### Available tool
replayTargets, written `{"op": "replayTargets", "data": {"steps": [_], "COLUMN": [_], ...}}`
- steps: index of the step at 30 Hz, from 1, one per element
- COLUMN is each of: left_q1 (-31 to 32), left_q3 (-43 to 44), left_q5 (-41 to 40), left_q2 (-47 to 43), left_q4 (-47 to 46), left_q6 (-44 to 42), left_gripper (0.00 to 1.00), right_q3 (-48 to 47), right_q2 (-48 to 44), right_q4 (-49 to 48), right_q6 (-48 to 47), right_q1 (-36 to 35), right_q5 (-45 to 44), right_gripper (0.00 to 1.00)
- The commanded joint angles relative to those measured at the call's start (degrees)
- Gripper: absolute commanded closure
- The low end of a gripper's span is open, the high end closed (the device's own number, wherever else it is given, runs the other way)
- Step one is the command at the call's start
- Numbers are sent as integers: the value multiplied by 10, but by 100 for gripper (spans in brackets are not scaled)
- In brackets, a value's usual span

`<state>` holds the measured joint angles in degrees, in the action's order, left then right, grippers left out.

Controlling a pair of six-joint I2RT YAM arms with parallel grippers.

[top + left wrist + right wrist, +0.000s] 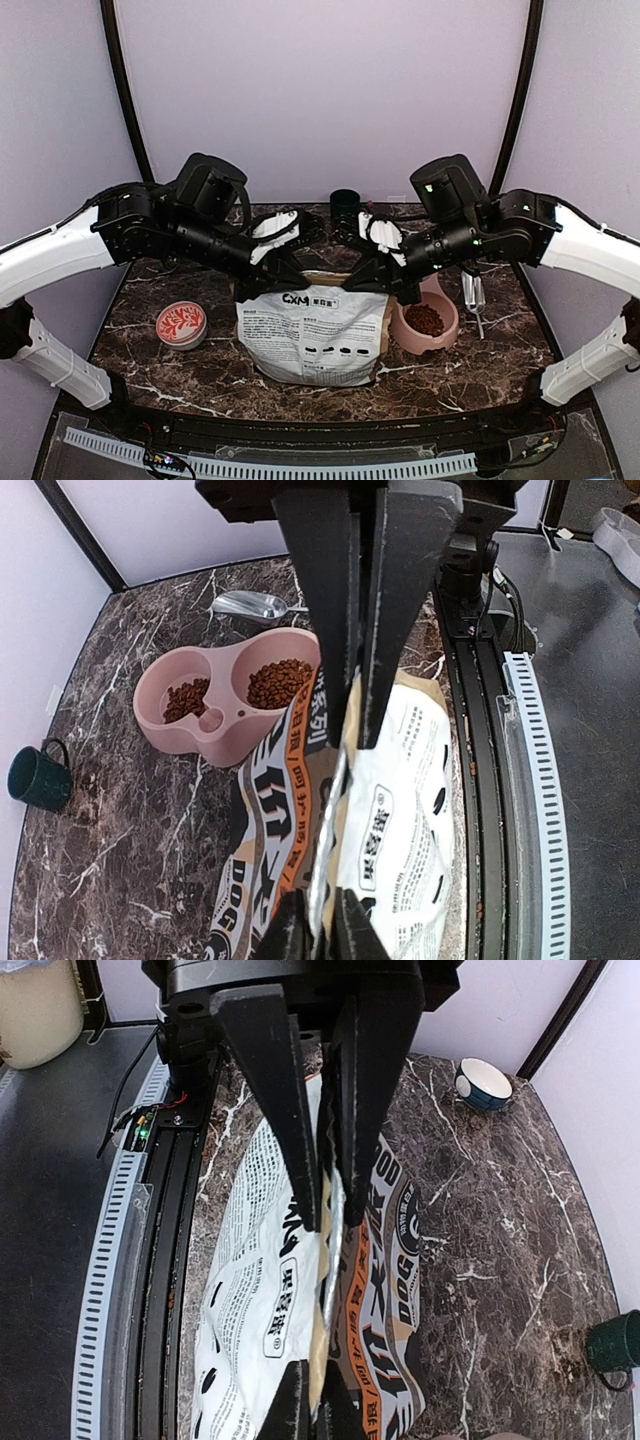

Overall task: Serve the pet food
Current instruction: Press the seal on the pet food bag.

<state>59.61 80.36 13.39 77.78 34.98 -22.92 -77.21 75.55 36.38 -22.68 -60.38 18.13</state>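
Observation:
The pet food (278, 683) lies as reddish-brown kibble in both cups of the pink double bowl (215, 742), which stands right of the bag in the top view (408, 340). The tan-and-white printed bag (310, 335) stands upright between the arms. My left gripper (357, 742) pinches the left end of the bag's top edge (290, 282). My right gripper (328, 1222) is shut on the right end of that edge (385, 285). The bag's mouth is pressed flat, so its inside is hidden.
A metal scoop (250, 604) lies right of the pink bowl. A dark green mug (345, 203) stands at the back of the marble table. A small round dish with a red pattern (182, 323) sits left of the bag. The table's black front rail (478, 780) runs close in front of the bag.

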Motion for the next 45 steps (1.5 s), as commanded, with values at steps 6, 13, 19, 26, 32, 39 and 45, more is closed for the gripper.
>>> {"op": "replayTargets", "data": {"steps": [6, 13, 19, 26, 32, 39, 45], "left_q1": [-5, -5, -12, -25, -35, -47, -60], "left_q3": [-6, -8, -33, -67, -75, -89, -103], "left_q5": [-70, -57, -47, -58, -56, -67, -66], "left_q2": [0, -27, -50, -67, -76, -89, -105], "left_q4": [-2, -8, 6, 4, 5, 9, 10], "left_q6": [-6, 6, 14, 9, 3, -2, -5], "left_gripper": [100, 100, 85, 100, 100, 90, 100], "right_q3": [11, 9, 8, 15, 21, 27, 34], "right_q2": [-67, -56, -53, -61, -67, -73, -79], "right_q4": [-45, -50, -58, -63, -64, -67, -68], "right_q6": [2, 10, 18, 16, 15, 12, 13], "right_q1": [0, 1, 0, 0, 0, 0, 0], "right_q5": [22, 28, 29, 22, 17, 14, 13], "right_gripper": [100, 100, 100, 100, 100, 100, 100]}}
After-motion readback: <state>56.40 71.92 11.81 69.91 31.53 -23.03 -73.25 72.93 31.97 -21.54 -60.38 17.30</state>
